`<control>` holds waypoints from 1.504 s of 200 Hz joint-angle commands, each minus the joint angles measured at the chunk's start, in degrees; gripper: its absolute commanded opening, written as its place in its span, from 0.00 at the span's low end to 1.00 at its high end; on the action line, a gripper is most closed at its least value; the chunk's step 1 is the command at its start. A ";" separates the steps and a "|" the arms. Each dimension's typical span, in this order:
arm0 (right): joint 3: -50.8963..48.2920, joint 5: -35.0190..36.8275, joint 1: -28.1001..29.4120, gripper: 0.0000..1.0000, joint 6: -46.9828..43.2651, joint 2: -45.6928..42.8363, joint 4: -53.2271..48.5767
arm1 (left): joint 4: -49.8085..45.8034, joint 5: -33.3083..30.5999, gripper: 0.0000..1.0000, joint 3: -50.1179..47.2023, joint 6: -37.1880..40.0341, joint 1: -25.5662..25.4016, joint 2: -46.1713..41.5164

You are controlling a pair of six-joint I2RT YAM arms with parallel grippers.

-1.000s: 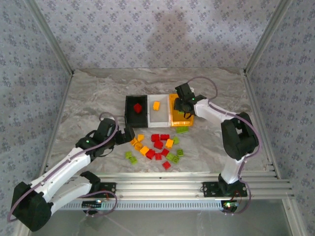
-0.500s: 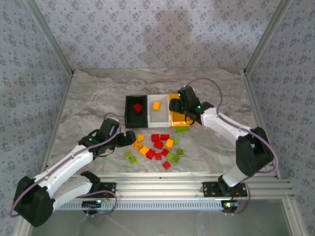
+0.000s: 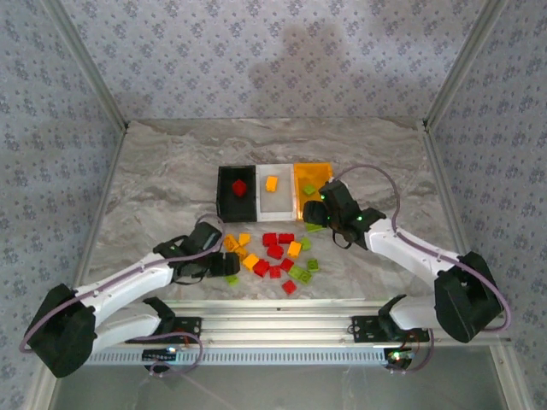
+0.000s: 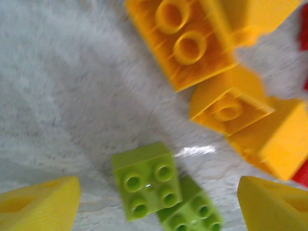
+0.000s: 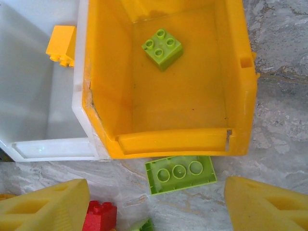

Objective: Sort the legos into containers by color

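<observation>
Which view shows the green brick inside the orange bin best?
Right wrist: the green brick sits studs-up, close and unblocked, in the orange bin. In top external the brick is a small speck.

Three joined open-top bins stand in a row. The black bin (image 3: pixel 221 193) holds one red brick (image 3: pixel 239 187), the white bin (image 3: pixel 272 205) one orange-yellow brick (image 3: pixel 271 183), and the orange bin (image 5: pixel 192 96) one lime green brick (image 5: pixel 162 46), studs up. Loose bricks (image 3: pixel 273 252) in all three colours lie scattered on the worktop (image 3: pixel 154 196) just in front.

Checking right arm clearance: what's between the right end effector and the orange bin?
One lime green brick, underside up, lying just before the near wall of the orange bin; right wrist view.
</observation>
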 commanded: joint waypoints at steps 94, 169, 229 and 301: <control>-1.47 1.89 0.92 0.76 1.21 -4.03 0.62 | 5.90 -1.94 0.68 1.44 -0.38 0.15 7.97; -2.02 2.43 1.03 0.76 1.13 -4.16 0.88 | 5.96 -2.12 0.37 0.65 -0.50 0.16 9.31; -4.56 2.94 0.85 0.76 1.47 -7.75 0.56 | -2.19 -2.66 0.29 11.31 1.74 -0.74 3.10; -10.45 5.84 0.42 0.76 4.86 -15.37 -3.71 | 5.82 -0.67 0.27 41.25 6.35 -4.05 26.34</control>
